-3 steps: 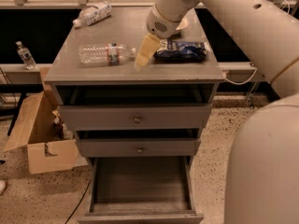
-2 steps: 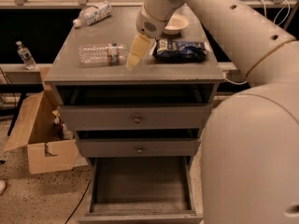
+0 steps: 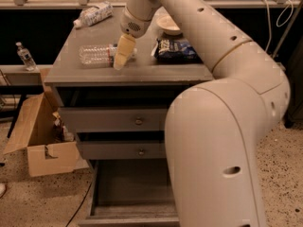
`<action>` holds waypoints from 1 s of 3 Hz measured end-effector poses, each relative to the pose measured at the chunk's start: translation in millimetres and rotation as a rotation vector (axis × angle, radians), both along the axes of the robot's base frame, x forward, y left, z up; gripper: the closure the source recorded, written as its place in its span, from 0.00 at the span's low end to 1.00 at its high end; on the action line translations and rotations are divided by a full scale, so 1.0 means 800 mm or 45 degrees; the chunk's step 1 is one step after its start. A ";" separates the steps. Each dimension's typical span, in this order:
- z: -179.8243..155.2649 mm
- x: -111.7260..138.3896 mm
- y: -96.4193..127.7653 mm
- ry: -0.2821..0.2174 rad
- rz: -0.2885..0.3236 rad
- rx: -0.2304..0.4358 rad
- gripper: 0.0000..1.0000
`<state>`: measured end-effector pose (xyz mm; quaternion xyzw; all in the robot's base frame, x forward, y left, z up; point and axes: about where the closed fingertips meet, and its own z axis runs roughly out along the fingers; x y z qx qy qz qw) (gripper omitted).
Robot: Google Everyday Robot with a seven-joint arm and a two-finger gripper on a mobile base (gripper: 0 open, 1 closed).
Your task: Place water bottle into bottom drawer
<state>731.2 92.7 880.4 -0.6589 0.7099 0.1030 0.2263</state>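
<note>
Tool [image 3: 119, 64] moved left; hangs over one water bottle [image 3: 94, 54].

Cream segmented arm [image 3: 213, 37], small dark holes; pale-yellow tool [image 3: 119, 61] above cabinet top [image 3: 156, 72]

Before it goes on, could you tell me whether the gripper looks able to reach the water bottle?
Probably yes: the gripper hangs over one end of the water bottle on the cabinet top, nothing between them.

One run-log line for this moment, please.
claw: at one end of water bottle | water bottle: lying on cabinet top | bottom drawer: open
</note>
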 end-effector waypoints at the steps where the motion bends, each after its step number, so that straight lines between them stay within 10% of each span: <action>1: -0.003 0.012 0.024 -0.007 -0.001 0.025 0.00; 2: -0.016 0.019 0.050 0.013 -0.007 0.037 0.02; 3: -0.027 0.019 0.065 0.033 0.001 0.034 0.24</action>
